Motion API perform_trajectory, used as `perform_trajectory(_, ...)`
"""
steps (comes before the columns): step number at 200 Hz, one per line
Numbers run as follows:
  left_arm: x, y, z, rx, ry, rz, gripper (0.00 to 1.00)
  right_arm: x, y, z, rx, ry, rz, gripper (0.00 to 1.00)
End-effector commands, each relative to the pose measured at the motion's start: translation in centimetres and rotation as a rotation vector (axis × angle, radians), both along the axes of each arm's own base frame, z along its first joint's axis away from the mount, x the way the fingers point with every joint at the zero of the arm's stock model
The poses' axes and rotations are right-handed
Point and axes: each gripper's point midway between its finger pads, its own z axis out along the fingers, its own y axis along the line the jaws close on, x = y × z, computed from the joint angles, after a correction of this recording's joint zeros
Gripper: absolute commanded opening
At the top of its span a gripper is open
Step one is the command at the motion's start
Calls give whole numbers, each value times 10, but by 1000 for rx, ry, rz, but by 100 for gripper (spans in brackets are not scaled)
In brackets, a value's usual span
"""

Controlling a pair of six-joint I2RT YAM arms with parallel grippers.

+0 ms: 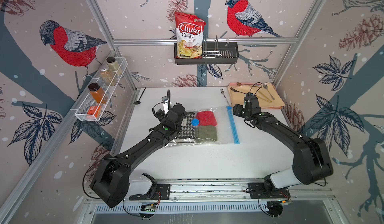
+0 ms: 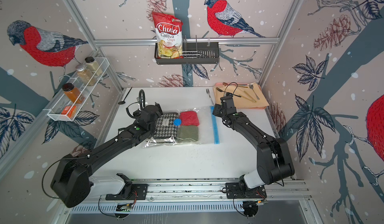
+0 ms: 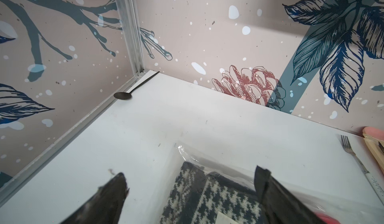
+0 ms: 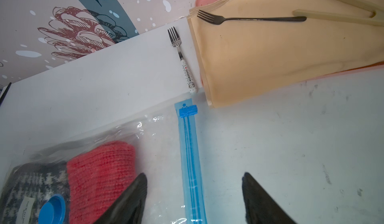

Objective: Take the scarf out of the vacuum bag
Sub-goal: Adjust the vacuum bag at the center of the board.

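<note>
Left claw (image 3: 191, 174) is spread wide w/ nothing held: one finger over bare table (image 3: 187, 112), the other over the vacuum bag (image 3: 187, 152), the scarf (image 3: 207, 196) end between them (contact w/ the film unclear). Right claw (image 4: 194, 177) is open too and empty, fingers either side of the light-blue zip strip (image 4: 190, 150). Scarf lies folded inside the bag, flat on the table, at the end opp. the strip. Red knit (image 1: 206, 118) & olive knit (image 1: 206, 133) sit between scarf and strip. Blue valve (image 1: 195, 122) is where all three meet.
</note>
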Motion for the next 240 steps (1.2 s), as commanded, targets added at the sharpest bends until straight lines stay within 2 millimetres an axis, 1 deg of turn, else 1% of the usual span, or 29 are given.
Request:
perform_trajectory(1,8,-10,-6,-98,22,-63,98,-7,5,-12,33,42,39,71)
perform_trajectory(22,14,-17,-12,-113,53,-87,98,-16,8,-20,87,65,75,65)
perform_trajectory(38,19,-27,-19,-187,74,-156,98,-19,9,-23,114,64,104,57)
perform_trajectory(52,20,-33,-26,-256,75,-208,98,-16,3,-25,120,73,95,52)
perform_trajectory(59,20,-37,-29,-276,76,-234,98,-15,1,-27,134,82,94,51)
perform_trajectory(72,20,-40,-38,-284,95,-248,98,-15,5,-31,182,101,119,47)
perform_trajectory(89,21,-44,-52,-293,145,-253,98,-16,12,-39,229,128,144,47)
perform_trajectory(101,21,-49,-61,-301,175,-272,98,-16,17,-45,236,150,157,47)
perform_trajectory(111,19,-50,-68,-307,196,-267,98,-16,20,-49,238,165,166,46)
perform_trajectory(135,17,-48,-75,-304,211,-255,98,-17,26,-53,242,178,184,45)
perform_trajectory(150,19,-44,-76,-291,211,-234,98,-17,25,-56,240,187,183,45)
perform_trajectory(161,21,-43,-81,-283,230,-221,98,-17,24,-59,238,192,181,45)
perform_trajectory(185,25,-45,-90,-264,286,-207,98,-16,22,-64,242,205,171,45)
perform_trajectory(226,30,-42,-109,-210,364,-171,96,-13,18,-75,224,243,154,45)
perform_trajectory(232,25,-36,-116,-192,398,-143,96,-13,18,-75,229,244,154,45)
perform_trajectory(234,29,-37,-109,-194,386,-138,96,-13,18,-76,230,247,153,45)
perform_trajectory(240,29,-33,-104,-181,386,-115,96,-13,19,-76,232,247,154,45)
